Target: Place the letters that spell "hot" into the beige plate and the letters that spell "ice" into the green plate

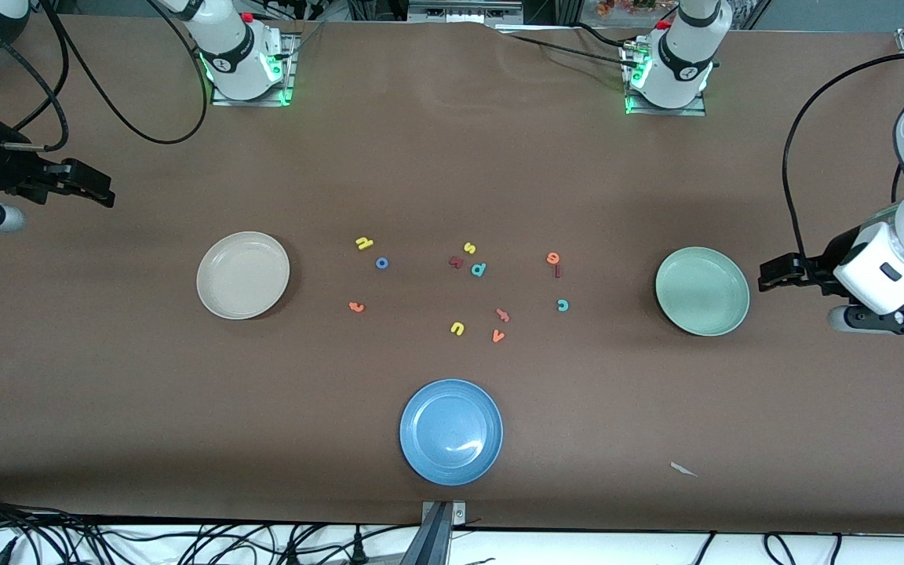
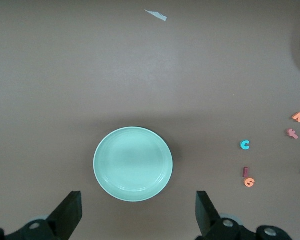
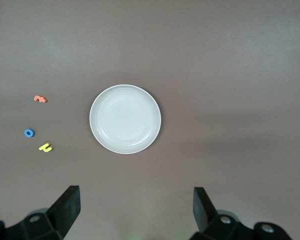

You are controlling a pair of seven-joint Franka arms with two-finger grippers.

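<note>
The worktop point(image 1: 452, 157) looked matt and brown, like cloth or paper. The blue plate point(image 1: 421, 455) was glossy — the beige plate point(image 1: 220, 302) looked duller, smooth.

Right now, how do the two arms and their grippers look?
Both arms are white with dark grey joints, green lights at their bases and black cables trailing. The left gripper and right gripper are black with two fingers. The right arm's wrist shows a silver cylinder with a blue light.

Toy letters point(image 1: 460, 286), centre of frame: h, o, t, s, p, e, i, c, u, v
Printed labels: none readable
</note>
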